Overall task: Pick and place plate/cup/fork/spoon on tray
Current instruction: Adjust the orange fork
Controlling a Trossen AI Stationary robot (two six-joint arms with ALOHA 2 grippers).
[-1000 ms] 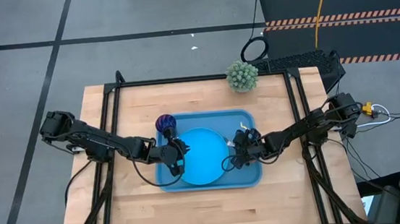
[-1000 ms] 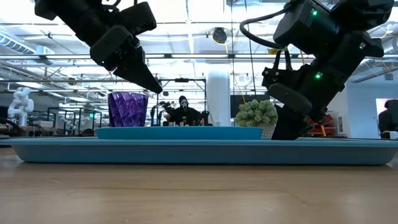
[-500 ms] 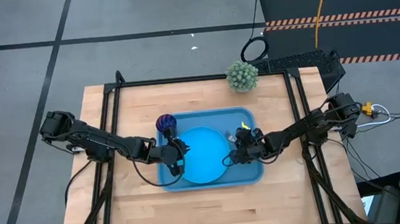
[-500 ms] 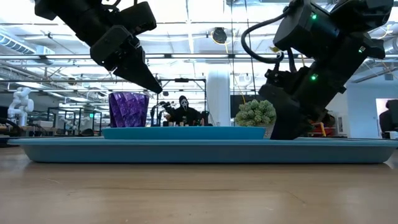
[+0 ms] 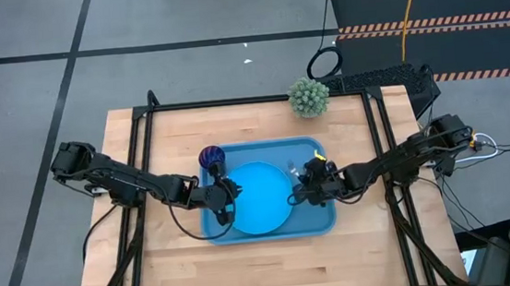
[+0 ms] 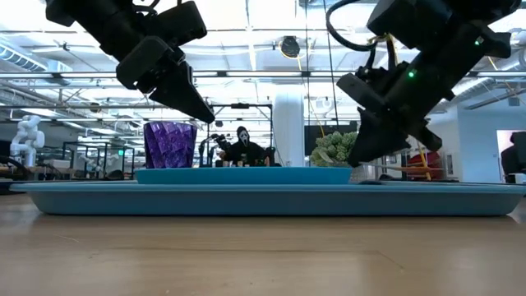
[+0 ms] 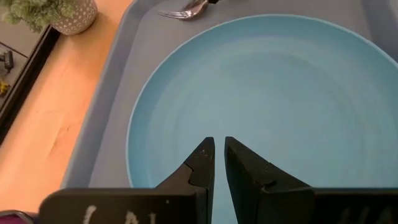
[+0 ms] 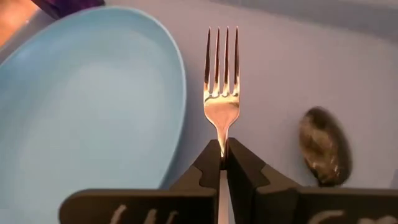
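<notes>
The right gripper (image 8: pixel 222 163) has its jaws clenched on the fork (image 8: pixel 222 99), gripping the neck. The fork looks light, stiff and slippery. The left jaws hang nearly closed, empty, over the plate (image 7: pixel 273 106) at 9 o'clock.

A light wooden table top (image 5: pixel 265 258) with a black metal frame (image 5: pixel 233 101) is seen on a grey floor (image 5: pixel 133 24) marked with dark lines. A small green potted plant (image 5: pixel 308 97) in a pale pot is placed at the far edge of the table. Behind the plant, a black coiled cable (image 5: pixel 325 62) and black mats with orange-striped edges (image 5: pixel 428 3) are laid on the floor. In the low view, a white column (image 6: pixel 289 130) is seen beyond the table, and white ceiling beams (image 6: pixel 271 33) are lit brightly above it.
</notes>
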